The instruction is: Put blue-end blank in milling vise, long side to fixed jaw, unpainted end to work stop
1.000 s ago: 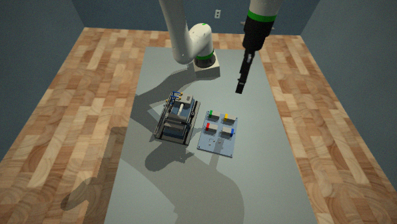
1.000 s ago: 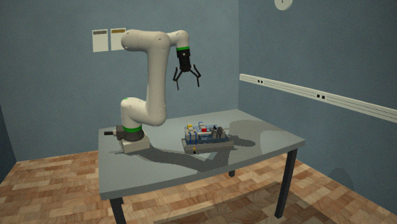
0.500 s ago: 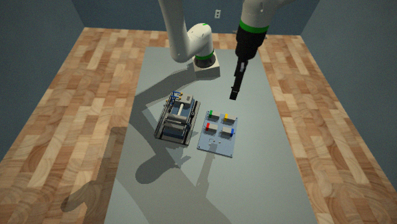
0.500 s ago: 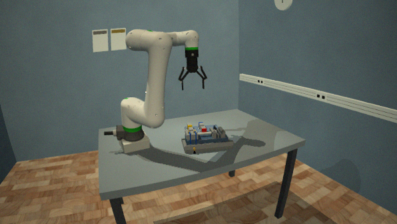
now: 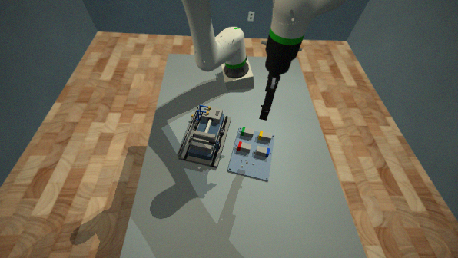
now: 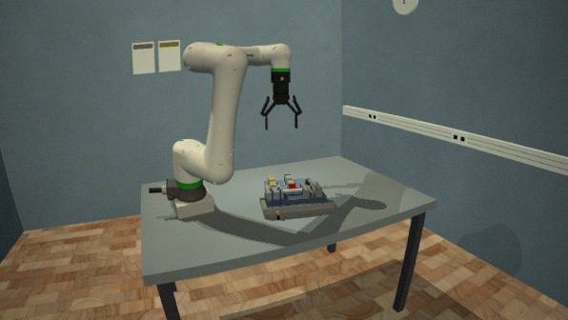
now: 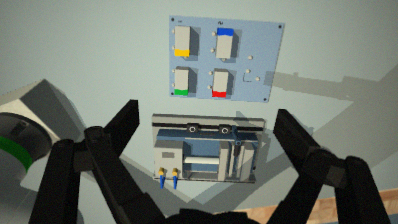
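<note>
Gripper: black, fingers wide apart, grasping nothing | blank with blue end: pale block, lying on plate | plate: flat, bluish, holding also yellow-, green- and red-ended blanks | milling vise: beside plate, gap between their edges

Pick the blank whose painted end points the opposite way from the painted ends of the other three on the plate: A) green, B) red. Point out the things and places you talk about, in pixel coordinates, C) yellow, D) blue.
D: the blue end of its blank [image 5: 263,150] [image 7: 224,45] points away from the vise [image 5: 227,134] [image 7: 210,122], while the yellow, green and red ends all face toward it in the wrist view.
</note>
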